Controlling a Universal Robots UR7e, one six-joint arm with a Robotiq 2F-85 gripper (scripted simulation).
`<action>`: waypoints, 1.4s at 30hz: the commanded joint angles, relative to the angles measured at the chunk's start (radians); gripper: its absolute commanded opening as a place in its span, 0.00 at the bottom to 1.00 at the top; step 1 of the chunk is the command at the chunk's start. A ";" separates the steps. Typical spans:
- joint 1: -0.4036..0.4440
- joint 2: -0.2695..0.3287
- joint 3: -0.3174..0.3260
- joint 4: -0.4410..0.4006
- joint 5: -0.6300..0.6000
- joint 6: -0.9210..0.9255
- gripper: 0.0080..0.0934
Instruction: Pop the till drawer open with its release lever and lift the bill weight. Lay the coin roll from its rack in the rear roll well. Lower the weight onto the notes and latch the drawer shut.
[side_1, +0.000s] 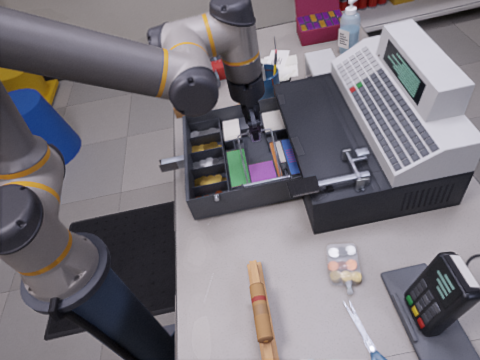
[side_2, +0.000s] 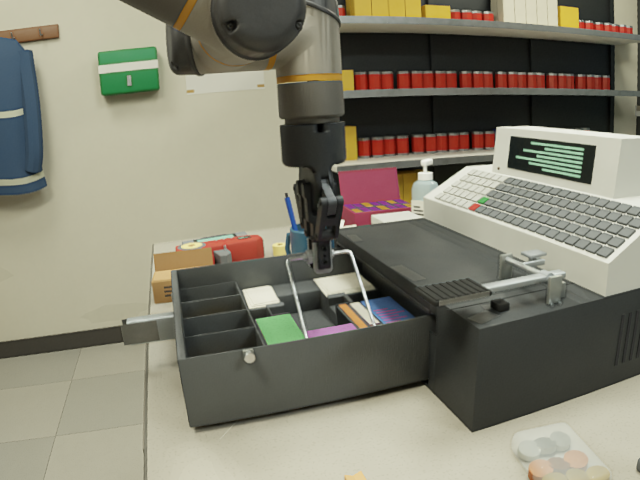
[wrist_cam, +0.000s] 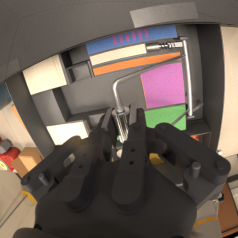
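The till drawer (side_1: 240, 165) (side_2: 302, 336) stands pulled out to the left of the cash register, showing green (side_1: 236, 167) and purple (side_1: 262, 171) notes in its middle bays. Over them the wire bill weight (side_2: 328, 289) (wrist_cam: 152, 82) is tilted up on its front hinge, its top bar clamped in my closed gripper (side_1: 255, 131) (side_2: 321, 263) (wrist_cam: 121, 117) above the drawer's middle. The coin roll (side_1: 261, 307) lies on a wooden rack on the counter, well in front of the drawer. The release lever (side_1: 356, 167) (side_2: 532, 276) sits on the register base to the right.
The cash register (side_1: 410, 110) fills the right side. A card terminal (side_1: 440, 292), a coin tray (side_1: 342, 265) and scissors (side_1: 362, 332) lie on the front counter. A pen cup (side_2: 295, 235) and boxes stand behind the drawer. Coin bays (side_1: 206, 165) line its left side.
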 joint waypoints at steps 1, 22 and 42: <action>-0.003 -0.003 -0.001 0.003 -0.001 -0.002 0.00; -0.071 -0.057 -0.011 0.067 -0.001 -0.071 0.00; -0.139 -0.089 -0.007 0.094 -0.001 -0.139 0.00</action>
